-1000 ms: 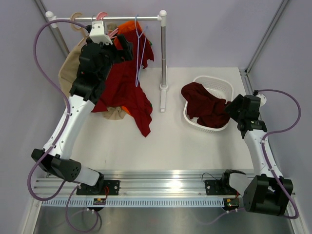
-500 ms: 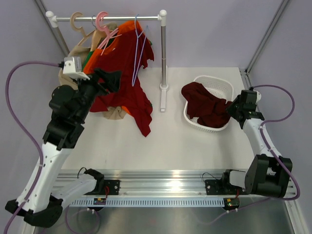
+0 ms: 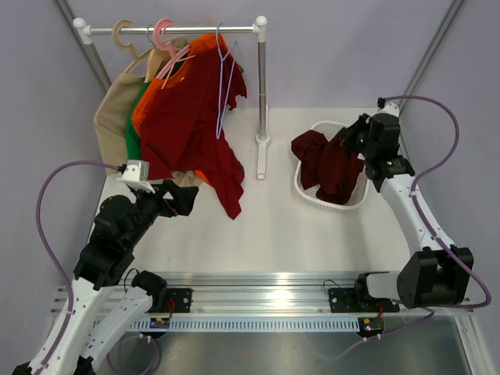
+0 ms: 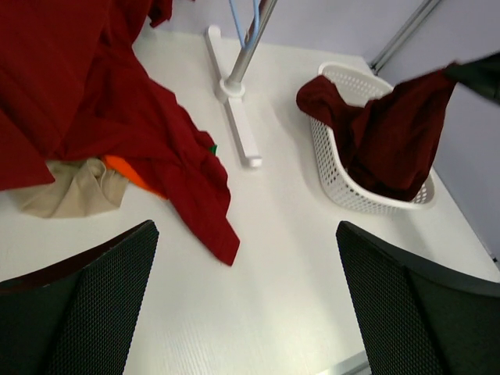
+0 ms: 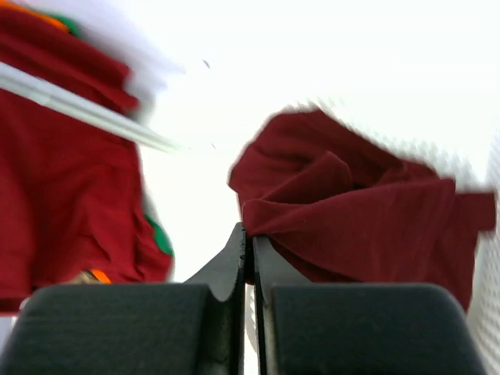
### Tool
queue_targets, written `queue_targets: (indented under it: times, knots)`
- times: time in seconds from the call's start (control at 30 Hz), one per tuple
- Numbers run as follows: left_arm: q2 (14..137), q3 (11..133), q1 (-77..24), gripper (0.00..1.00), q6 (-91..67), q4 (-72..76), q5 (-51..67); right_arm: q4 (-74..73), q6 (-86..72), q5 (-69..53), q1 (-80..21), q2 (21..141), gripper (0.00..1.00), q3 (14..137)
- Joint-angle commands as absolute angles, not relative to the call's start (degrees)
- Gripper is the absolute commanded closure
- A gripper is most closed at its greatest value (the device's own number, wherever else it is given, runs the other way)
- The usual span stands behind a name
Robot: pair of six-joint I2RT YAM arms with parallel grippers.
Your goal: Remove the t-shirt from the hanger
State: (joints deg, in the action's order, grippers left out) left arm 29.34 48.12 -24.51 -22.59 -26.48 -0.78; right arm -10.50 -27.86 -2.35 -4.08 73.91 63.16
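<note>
The maroon t-shirt [image 3: 332,166] lies bunched in the white basket [image 3: 358,137], off the hanger. One fold is drawn up toward my right gripper [image 3: 351,134]. That gripper [image 5: 250,233] is shut, with an edge of the t-shirt [image 5: 359,219] pinched at its tips. The thin blue-lilac wire hanger [image 3: 223,78] hangs bare on the rail, in front of the red shirt. My left gripper [image 3: 187,200] is well above the near-left table, open and holding nothing [image 4: 246,233]. The left wrist view shows the t-shirt [image 4: 383,133] stretched up out of the basket [image 4: 344,75].
A rail on a white stand [image 3: 261,117] carries a brighter red shirt [image 3: 187,125] on a pink hanger [image 3: 166,41], with orange, green and beige garments behind. The red shirt's tail [image 4: 195,195] trails on the table near my left fingers.
My left arm has drawn back from the rack to the near-left table, still open. My right gripper has shut on the t-shirt in the basket and raised a fold of it.
</note>
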Motion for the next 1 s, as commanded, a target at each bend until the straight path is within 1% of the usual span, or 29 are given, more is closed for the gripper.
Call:
queue_targets:
  times: [0.0, 0.1, 0.2, 0.33, 0.37, 0.4, 0.43, 0.47, 0.53, 0.6, 0.63, 0.7, 0.73, 0.83, 0.97]
  knots:
    - [27.6, 46.9, -24.8, 0.01, -23.5, -25.5, 1.2, -5.4, -26.0, -1.0, -4.1, 77.3, 1.00, 68.0]
    - [27.8, 47.2, -24.8, 0.01, -23.1, -26.2, 1.8, -2.2, -25.7, -0.4, -4.2, 79.9, 1.00, 66.4]
    - [28.3, 47.5, -24.8, 0.01, -23.1, -26.2, 2.5, -0.6, -26.0, 3.1, -4.1, 82.0, 1.00, 64.1]
    - [28.8, 47.4, -24.8, 0.01, -23.1, -26.4, 3.0, -4.3, -26.0, 1.9, -4.1, 87.2, 1.00, 65.2]
    - [29.1, 47.5, -24.8, 0.01, -23.1, -26.4, 3.3, -5.4, -25.9, 1.9, -4.1, 87.4, 0.98, 65.4]
    - [29.2, 47.3, -24.8, 0.01, -23.2, -26.3, 3.7, -6.1, -25.9, 2.4, -4.1, 87.2, 0.91, 65.1]
    - [29.1, 47.0, -24.8, 0.01, -23.1, -26.3, 3.8, -6.5, -26.1, 3.2, -4.1, 85.4, 0.61, 64.7]
    - [29.1, 46.9, -24.8, 0.01, -22.7, -26.4, 3.7, -7.5, -26.3, 3.9, -4.1, 84.0, 0.39, 64.2]
    - [29.3, 46.8, -24.8, 0.01, -22.2, -26.5, 3.4, -9.3, -26.4, 4.6, -4.1, 79.0, 0.02, 63.5]
    - [29.2, 46.8, -24.8, 0.01, -21.6, -26.6, 3.8, -12.1, -25.9, 4.9, -4.0, 75.1, 0.00, 63.5]
    - [29.1, 46.8, -24.8, 0.01, -21.6, -26.7, 3.7, -12.7, -25.6, 5.1, -4.1, 70.6, 0.00, 63.5]
    - [28.7, 46.7, -24.8, 0.01, -21.9, -26.6, 3.2, -14.9, -24.9, 4.8, -4.1, 66.0, 0.00, 63.5]
    - [28.7, 46.8, -24.8, 0.01, -22.1, -26.6, 2.6, -15.6, -25.0, 3.5, -4.1, 61.6, 0.00, 63.5]
    - [28.0, 46.9, -24.8, 0.01, -22.1, -26.7, 2.2, -16.8, -26.6, 0.3, -4.1, 53.2, 0.01, 61.4]
    - [25.0, 46.1, -24.8, 0.01, -22.4, -26.6, 2.4, -19.9, -26.8, -10.7, -4.2, 44.3, 0.01, 56.6]
